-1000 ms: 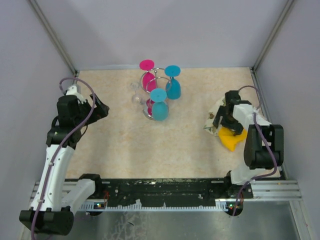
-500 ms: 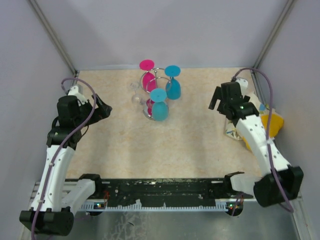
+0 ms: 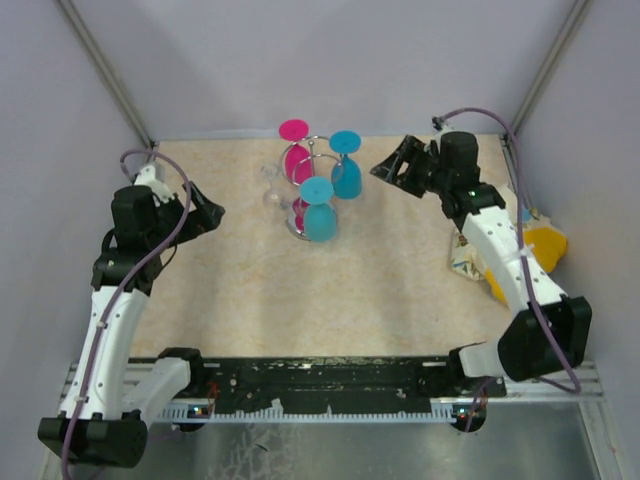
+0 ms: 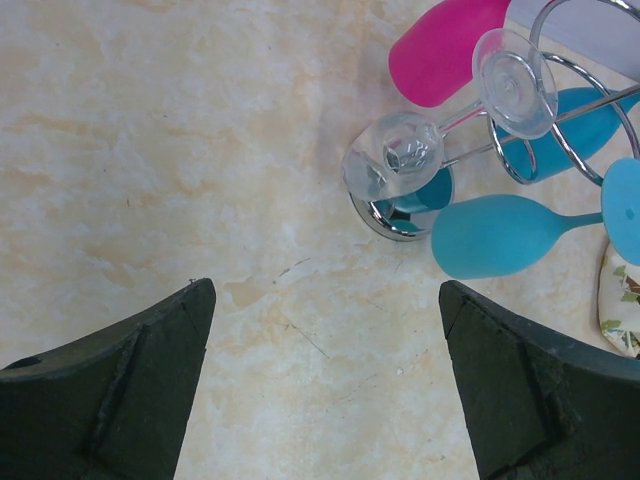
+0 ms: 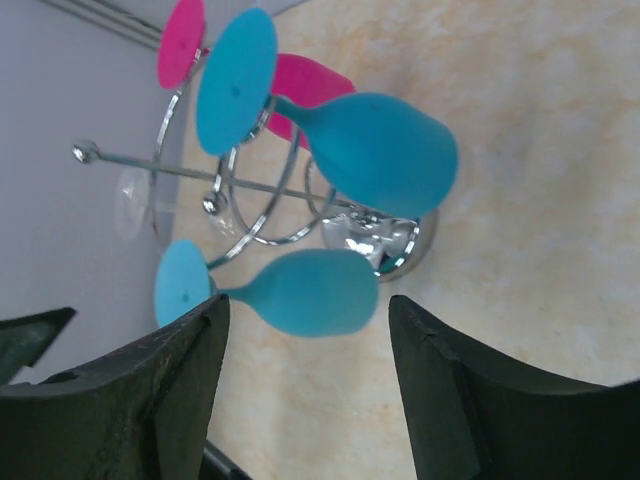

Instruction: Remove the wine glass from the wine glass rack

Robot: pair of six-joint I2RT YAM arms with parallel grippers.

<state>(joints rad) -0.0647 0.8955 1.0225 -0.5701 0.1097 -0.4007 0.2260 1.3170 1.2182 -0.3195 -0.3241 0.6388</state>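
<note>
Nearest me on the right, a yellow thing [image 3: 545, 245] and a patterned packet [image 3: 464, 262] lay on the table [image 3: 300, 300], close by the right arm. Over on the left, the left gripper [image 3: 203, 214] hung above the table with its fingers spread wide and nothing between them, well apart from the glasses and facing them. In the middle stood the wine glass rack [image 5: 372, 243], its round shiny base flat on the table and its post upright. Every glass hung upside down, foot hooked in a wire loop on top, bowl down by the base, so each long axis ran close to upright. The near teal glass [image 3: 320, 222] hung on my side of the rack. The clear glass [image 4: 395, 165] hung on the left side, its open mouth turned down toward the table. The right gripper [image 3: 384, 170] was spread open too, gripping nothing, just right of the rack and pointing at the far teal glass [image 3: 347, 178]. Furthest back hung the pink glass [image 3: 298, 160].
</note>
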